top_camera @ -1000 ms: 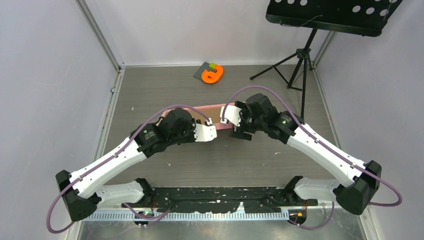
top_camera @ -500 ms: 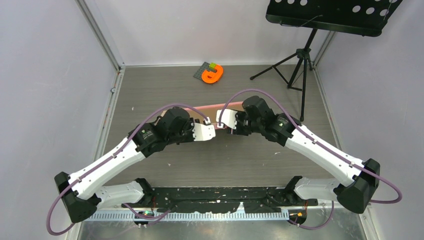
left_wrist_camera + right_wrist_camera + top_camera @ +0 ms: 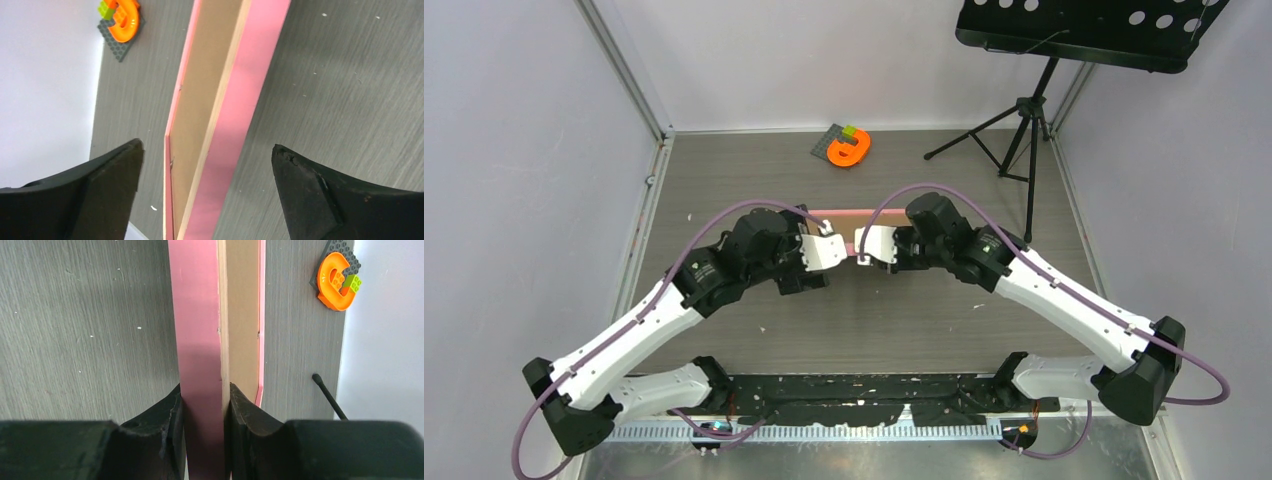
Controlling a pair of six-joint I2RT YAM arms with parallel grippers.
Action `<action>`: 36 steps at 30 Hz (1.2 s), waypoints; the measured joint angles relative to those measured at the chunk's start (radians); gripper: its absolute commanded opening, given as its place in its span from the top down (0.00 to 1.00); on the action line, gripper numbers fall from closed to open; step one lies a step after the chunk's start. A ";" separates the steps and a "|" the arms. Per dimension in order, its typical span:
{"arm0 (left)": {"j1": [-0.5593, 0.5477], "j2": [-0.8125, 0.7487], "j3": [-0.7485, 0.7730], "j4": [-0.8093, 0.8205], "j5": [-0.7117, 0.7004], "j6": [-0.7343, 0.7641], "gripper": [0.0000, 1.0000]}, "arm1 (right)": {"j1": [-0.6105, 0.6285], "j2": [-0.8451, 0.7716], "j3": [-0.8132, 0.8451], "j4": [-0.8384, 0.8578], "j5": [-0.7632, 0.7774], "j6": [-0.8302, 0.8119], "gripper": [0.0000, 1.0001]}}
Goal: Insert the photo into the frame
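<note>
**Frame on edge in R grip, L open – photo out of sight**

Table (image 3: 754,180): grey wood-look top. Both arms meet over its middle, w/ the frame between them.

Frame (image 3: 197,340): pink, standing on its long edge, approx upright. From above it shows as two pink edges running left-right behind the wrists, w/ the brown board between them. Its back faces the far wall. Can't tell if the lower edge rests on the table.

Backing board (image 3: 205,90): plain brown, sitting inside the frame's back and looking flush w/ the rim.

Photo: not visible in any view. It may be behind the board, but can't confirm.

R gripper (image 3: 205,390): clamped across the frame's thickness at the right end, pads pressed on both faces.

L gripper (image 3: 207,147): jaws spread wide, straddling the frame's left end w/ clear gaps both sides, touching nothing.

Far off: an orange toy (image 3: 849,148) on a grey plate by the back wall, well apart from the work.

Step, as judged: late stage. The board looks seated, so this is prob. handling of the assembled frame, w/ R alone carrying it.

Next move needs: either L closes squarely on the rim w/o nudging it, or R lowers the frame flat. One end-grip means it could pivot, so slow & level.
</note>
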 measured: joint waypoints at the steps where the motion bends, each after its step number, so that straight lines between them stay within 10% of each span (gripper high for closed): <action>1: 0.006 -0.007 0.001 0.009 -0.003 -0.002 0.00 | 0.000 0.000 0.006 -0.007 0.001 0.007 0.94; 24: 0.441 -0.123 0.302 0.010 0.105 -0.267 0.00 | -0.093 0.317 0.679 -0.359 -0.121 0.517 0.94; 36: 0.475 -0.127 0.237 0.000 0.150 -0.316 0.00 | -0.243 0.377 0.721 -0.367 -0.259 0.710 0.95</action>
